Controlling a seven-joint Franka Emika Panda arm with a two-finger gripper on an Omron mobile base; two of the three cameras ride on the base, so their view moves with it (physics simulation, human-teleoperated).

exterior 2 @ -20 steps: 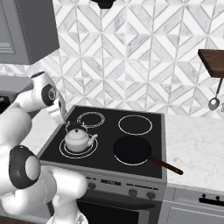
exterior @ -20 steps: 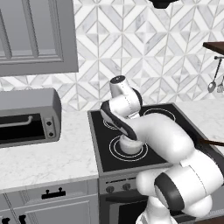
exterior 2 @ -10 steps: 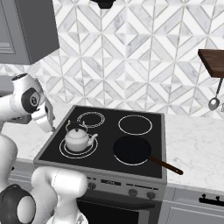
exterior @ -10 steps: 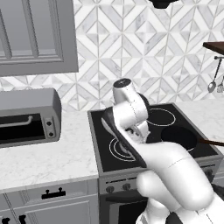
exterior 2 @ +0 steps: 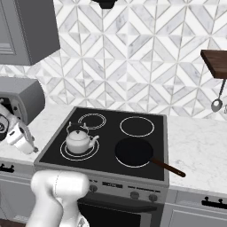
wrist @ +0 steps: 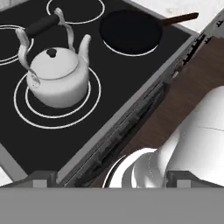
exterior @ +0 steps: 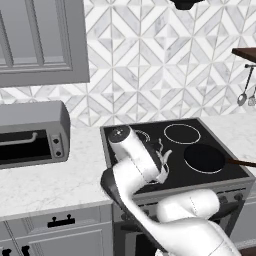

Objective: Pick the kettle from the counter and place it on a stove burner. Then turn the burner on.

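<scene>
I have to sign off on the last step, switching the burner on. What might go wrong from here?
The kettle already sits on the large ringed burner, beside the black pan. The arm could turn the wrong knob on the front panel and heat the pan's ring instead. Reaching down past the stove edge, the arm might also bump the kettle.
</scene>
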